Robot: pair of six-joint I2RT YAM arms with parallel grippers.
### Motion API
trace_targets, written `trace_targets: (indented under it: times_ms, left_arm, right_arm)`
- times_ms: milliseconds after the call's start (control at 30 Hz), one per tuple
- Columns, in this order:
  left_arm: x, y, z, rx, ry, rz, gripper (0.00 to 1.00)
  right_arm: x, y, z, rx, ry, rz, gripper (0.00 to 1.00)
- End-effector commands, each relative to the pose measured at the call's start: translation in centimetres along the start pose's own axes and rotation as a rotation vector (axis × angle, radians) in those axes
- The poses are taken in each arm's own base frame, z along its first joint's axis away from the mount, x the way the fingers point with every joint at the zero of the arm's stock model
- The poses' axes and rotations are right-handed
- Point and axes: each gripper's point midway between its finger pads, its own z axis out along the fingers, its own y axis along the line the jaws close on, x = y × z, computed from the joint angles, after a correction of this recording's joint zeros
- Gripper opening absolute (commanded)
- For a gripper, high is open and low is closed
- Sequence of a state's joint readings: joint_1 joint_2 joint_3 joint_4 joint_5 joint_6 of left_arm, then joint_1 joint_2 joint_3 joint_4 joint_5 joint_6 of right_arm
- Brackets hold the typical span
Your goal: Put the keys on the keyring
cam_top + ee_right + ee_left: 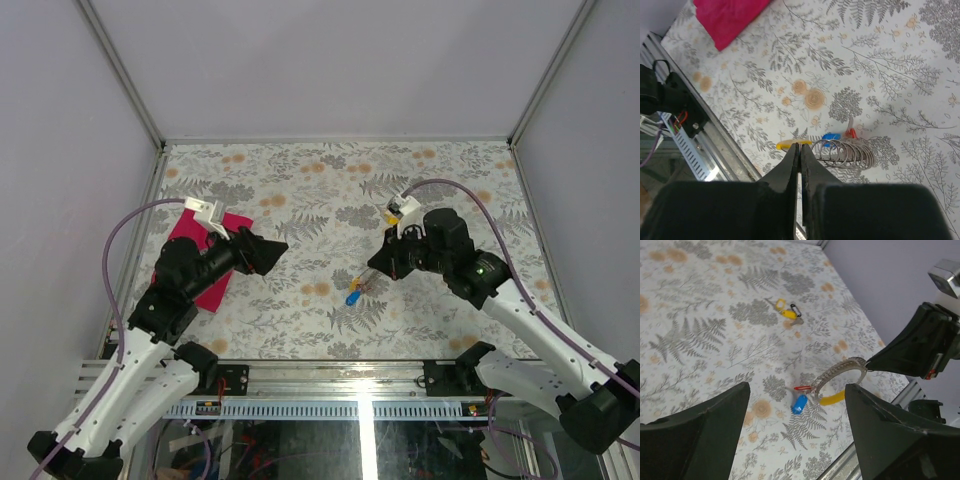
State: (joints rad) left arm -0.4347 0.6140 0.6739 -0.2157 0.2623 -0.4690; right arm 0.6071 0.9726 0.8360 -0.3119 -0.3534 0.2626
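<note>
My right gripper (800,148) is shut on one end of the keyring (846,154), a coiled grey ring held well above the floral table. A yellow key (788,145), a blue key (830,136) and a red key (851,133) lie at the ring; I cannot tell which are threaded. In the left wrist view the keyring (839,373) sits beyond the right-hand one of my wide-open fingers, with the blue key (799,404) below it. My left gripper (272,250) is open and empty, left of the right gripper (375,268). More keys, yellow and black (788,310), lie further back.
A red cloth (208,262) lies under the left arm and also shows in the right wrist view (730,17). The metal front rail (330,372) runs along the near table edge. Grey walls (60,150) enclose the table.
</note>
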Motion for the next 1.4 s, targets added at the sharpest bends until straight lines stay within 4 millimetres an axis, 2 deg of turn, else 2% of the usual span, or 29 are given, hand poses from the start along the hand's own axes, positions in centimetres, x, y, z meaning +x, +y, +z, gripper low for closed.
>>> trace_targets:
  times_ms: [0,100,400,633,867,1000,1133,1367]
  left_arm:
    - [-3.3,-3.5,0.4,0.121,-0.130,0.090,0.76]
    - [-3.1,-5.1,1.2,0.153,-0.128,0.106,0.74]
    - [-0.2,-11.6,3.5,0.176,-0.163,0.280,0.73]
    - [0.7,-16.0,4.9,0.187,-0.244,0.404,0.72]
    - [2.5,-19.3,6.3,0.187,-0.270,0.487,0.68]
    - [3.4,-19.4,7.4,0.129,-0.272,0.514,0.63]
    - [3.4,-19.0,8.0,0.080,-0.274,0.532,0.55]
    - [4.6,-19.3,9.1,0.075,-0.246,0.576,0.42]
  right_arm:
    - [-3.9,3.3,-2.3,-0.088,-0.100,0.006,0.00]
    - [-4.8,4.3,-3.1,-0.110,-0.117,0.032,0.00]
    - [-7.2,4.9,-5.6,-0.049,-0.158,0.142,0.00]
    - [-8.0,4.0,-7.2,0.052,-0.184,0.254,0.00]
    - [-8.1,4.1,-8.0,0.071,-0.187,0.311,0.00]
    - [-8.4,4.5,-8.6,0.062,-0.198,0.320,0.00]
    - [-8.7,5.0,-9.3,0.049,-0.208,0.323,0.00]
    - [-8.8,6.2,-10.0,-0.005,-0.213,0.341,0.00]
